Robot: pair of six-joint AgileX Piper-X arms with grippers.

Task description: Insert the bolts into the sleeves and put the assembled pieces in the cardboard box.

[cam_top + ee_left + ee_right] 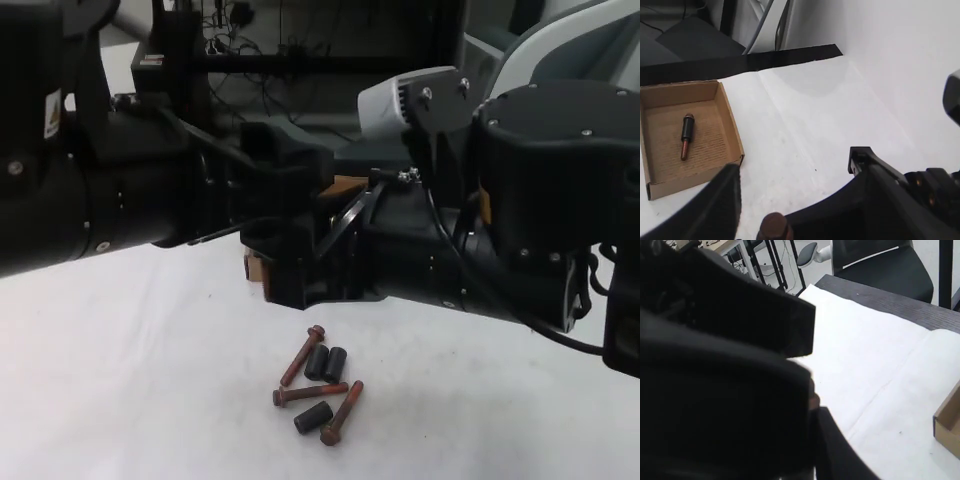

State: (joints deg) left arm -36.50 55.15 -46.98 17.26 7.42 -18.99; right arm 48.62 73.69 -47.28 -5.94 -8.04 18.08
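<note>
Bolt [774, 227] sits near the cardboard box [732, 120], with the left gripper open and empty; whether it is clenched in the right gripper, whose grip I cannot make out, I cannot tell.

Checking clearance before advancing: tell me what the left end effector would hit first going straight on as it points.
Probably the right gripper and whatever it may hold; the left end effector looks aimed at them, though depth is unclear.
</note>
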